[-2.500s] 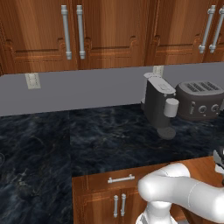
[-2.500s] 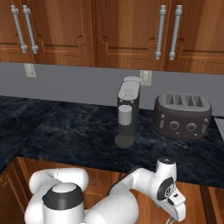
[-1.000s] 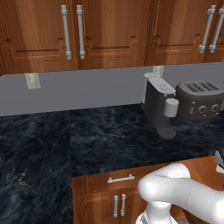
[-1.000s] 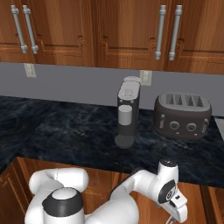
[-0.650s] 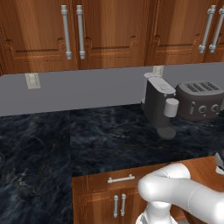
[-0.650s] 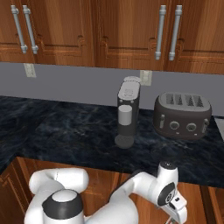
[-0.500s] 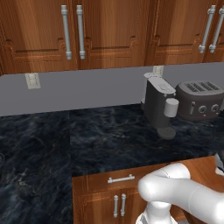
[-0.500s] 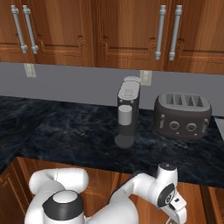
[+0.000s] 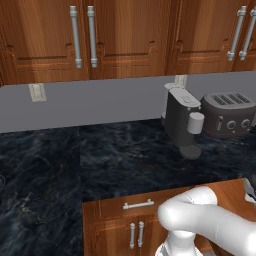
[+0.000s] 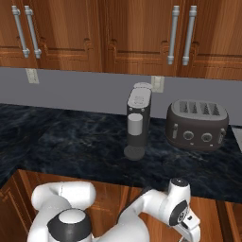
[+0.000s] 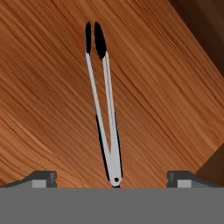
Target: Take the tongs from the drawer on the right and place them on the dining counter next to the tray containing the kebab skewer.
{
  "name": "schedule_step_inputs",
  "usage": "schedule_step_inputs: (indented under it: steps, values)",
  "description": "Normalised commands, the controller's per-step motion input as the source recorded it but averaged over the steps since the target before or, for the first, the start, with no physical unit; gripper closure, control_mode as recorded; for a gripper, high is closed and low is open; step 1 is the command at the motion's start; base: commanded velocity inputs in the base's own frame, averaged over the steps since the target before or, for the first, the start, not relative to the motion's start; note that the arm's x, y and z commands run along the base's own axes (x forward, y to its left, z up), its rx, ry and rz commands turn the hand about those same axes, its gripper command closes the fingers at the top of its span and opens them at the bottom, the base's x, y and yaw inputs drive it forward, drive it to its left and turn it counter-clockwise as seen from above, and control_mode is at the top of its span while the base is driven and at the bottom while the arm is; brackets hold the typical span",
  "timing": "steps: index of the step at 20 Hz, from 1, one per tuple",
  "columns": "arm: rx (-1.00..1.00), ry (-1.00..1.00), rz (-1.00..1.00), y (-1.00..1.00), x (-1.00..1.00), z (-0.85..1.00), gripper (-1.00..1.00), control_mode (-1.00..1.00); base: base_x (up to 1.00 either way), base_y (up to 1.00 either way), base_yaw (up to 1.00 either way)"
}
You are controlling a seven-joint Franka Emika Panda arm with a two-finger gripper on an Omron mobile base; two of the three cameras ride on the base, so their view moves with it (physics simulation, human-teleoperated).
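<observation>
The tongs [image 11: 105, 100] lie flat on the wooden floor of the drawer [image 11: 170, 87]: two thin silver arms with black tips at the far end, joined at the near end. My gripper [image 11: 112, 177] hangs straight above them and is open. Its two dark fingertips [image 11: 43, 177] stand wide apart, one on each side of the tongs' joined end, and touch nothing. In the right base view my wrist [image 10: 179, 210] bends down in front of the cabinets. The dining counter, the tray and the kebab skewer are out of view.
On the black stone kitchen counter [image 9: 125, 165] stand a coffee machine [image 9: 181, 120] and a toaster [image 9: 229, 115]. Further left is a shut drawer with a short silver handle [image 9: 138, 204]. Wall cabinets hang above. A dark edge [image 11: 201, 30] borders the drawer floor.
My wrist has sunk a little lower towards the drawer; everything else stays where it was.
</observation>
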Motion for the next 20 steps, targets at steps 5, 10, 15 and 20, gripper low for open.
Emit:
schedule_step_inputs:
  steps: [5,10,15,20]
  values:
    - [0.0,0.0,0.02,0.0,0.0,-0.1,-1.0,-1.0,0.0,0.0,0.0]
    - [0.0,0.0,0.0,0.0,0.12,-0.19,-1.0,-1.0,0.0,0.0,0.0]
    - [0.01,0.0,0.0,0.0,0.21,-0.21,-1.0,-1.0,0.0,0.0,0.0]
    - [0.04,0.0,0.0,-0.01,0.09,-0.15,-1.0,-1.0,0.0,0.0,0.0]
